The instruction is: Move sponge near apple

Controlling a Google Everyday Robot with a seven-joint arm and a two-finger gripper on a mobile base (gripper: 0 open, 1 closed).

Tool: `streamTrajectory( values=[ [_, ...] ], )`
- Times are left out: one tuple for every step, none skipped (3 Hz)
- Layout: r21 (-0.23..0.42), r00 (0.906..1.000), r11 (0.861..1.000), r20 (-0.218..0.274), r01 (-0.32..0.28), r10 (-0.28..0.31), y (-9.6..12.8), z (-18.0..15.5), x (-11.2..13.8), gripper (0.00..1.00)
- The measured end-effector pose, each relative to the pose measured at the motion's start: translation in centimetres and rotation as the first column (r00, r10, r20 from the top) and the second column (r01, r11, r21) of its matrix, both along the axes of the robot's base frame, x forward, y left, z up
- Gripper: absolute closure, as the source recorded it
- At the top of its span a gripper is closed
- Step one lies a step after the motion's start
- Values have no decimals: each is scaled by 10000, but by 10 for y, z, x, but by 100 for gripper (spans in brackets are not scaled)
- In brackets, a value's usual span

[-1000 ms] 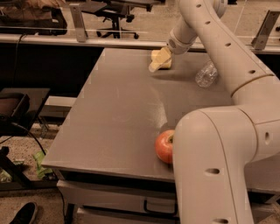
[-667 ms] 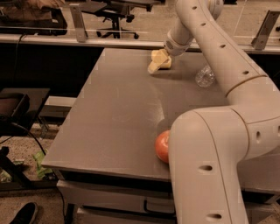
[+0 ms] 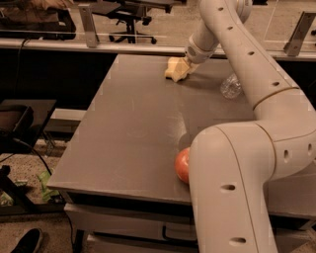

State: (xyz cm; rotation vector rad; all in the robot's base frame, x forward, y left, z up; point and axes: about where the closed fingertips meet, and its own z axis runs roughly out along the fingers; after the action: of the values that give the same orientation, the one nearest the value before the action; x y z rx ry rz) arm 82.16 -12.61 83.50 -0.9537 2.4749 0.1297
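White arm (image 3: 256, 74) arches from 5 o'clock to 12 o'clock over the bench (image 3: 128, 128), hand (image 3: 181, 68) down at the sponge (image 3: 173, 71); grip I cannot tell.

From my end I count one sponge (image 3: 172, 73) with one gripper (image 3: 184, 66) right at it in the upper middle, one apple (image 3: 182, 166) low center, one clear bottle (image 3: 230, 87) right of the sponge, one table (image 3: 128, 133), one office chair (image 3: 129, 11) up top and one shoe (image 3: 25, 242) lower left.
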Motion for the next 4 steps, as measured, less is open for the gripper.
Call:
streamTrajectory(
  values=[
    [75,9995,9996,169,-259,258,-4,12,-5,83],
    [49,9965,9978,520,-665,661,-9,31,-16,100],
    [10,9870,9905,848,-1374,1368,-7,51,-36,100],
    [136,9696,9729,868,-2309,2289,0,62,-71,100]
  ],
)
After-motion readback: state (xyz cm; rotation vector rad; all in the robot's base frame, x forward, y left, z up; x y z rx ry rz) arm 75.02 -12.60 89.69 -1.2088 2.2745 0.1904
